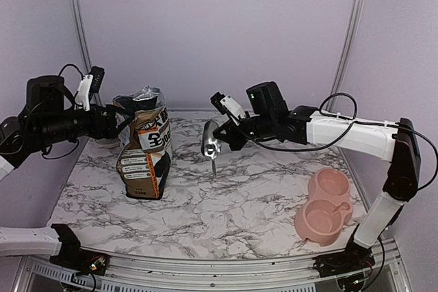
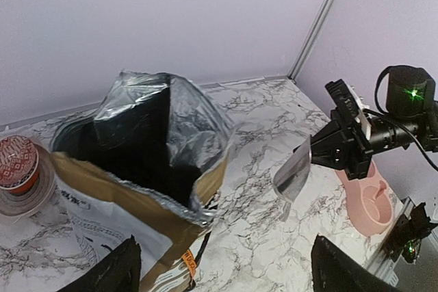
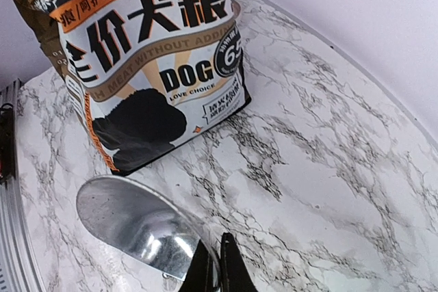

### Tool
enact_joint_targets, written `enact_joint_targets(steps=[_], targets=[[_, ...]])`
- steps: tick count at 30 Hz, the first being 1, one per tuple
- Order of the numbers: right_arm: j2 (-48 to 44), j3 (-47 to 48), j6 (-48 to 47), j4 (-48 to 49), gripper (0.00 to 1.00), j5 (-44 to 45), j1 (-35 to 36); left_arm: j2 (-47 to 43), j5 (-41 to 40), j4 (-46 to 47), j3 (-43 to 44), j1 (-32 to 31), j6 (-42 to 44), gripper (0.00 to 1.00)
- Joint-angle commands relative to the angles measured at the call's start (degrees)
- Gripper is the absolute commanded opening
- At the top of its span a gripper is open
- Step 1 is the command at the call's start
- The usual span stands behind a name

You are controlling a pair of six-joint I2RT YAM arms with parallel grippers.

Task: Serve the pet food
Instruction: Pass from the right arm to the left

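Observation:
The brown-and-black paper bag (image 1: 145,154) printed "DOG" stands upright at the left, its foil-lined top open (image 2: 147,135). The inside is dark and no kibble shows. My left gripper (image 1: 115,125) is at the bag's top from the left, open and empty, with its fingertips (image 2: 116,271) wide apart. My right gripper (image 1: 229,132) is shut on the rear edge of a metal scoop (image 1: 210,140), held above the table right of the bag. The scoop bowl (image 3: 133,223) is empty and the bag's front (image 3: 147,66) faces it. The gripper (image 3: 217,268) shows at the bottom of the right wrist view.
A pink double pet bowl (image 1: 324,204) sits empty at the front right, also seen in the left wrist view (image 2: 369,200). A small red-topped can on a clear ring (image 2: 17,163) stands behind the bag at the far left. Purple walls enclose the marble table (image 1: 226,203).

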Motion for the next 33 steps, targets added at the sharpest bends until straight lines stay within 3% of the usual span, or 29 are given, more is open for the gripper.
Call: enact_joint_targets(steps=[1, 6, 13, 22, 33], targets=[[-0.7, 3.3, -4.1, -5.2, 0.00, 5.8, 0.1, 5.2, -0.7, -0.4, 5.5, -6.6, 2.7, 0.86], [-1.8, 5.7, -6.6, -9.1, 0.00, 9.4, 1.2, 12.3, -0.8, -1.5, 11.3, -13.0, 3.7, 0.85], [-2.4, 9.3, -6.7, -13.9, 0.00, 15.1, 3.6, 22.9, -10.7, -3.0, 18.3, -20.4, 1.4, 0.84], [-3.4, 11.5, -3.5, -16.4, 0.00, 20.4, 3.6, 34.8, -15.9, -2.2, 25.5, -22.8, -4.1, 0.77], [-3.6, 13.7, -2.6, -17.4, 0.00, 21.5, 3.6, 43.6, -21.6, 2.2, 30.0, -22.9, -9.2, 0.58]])
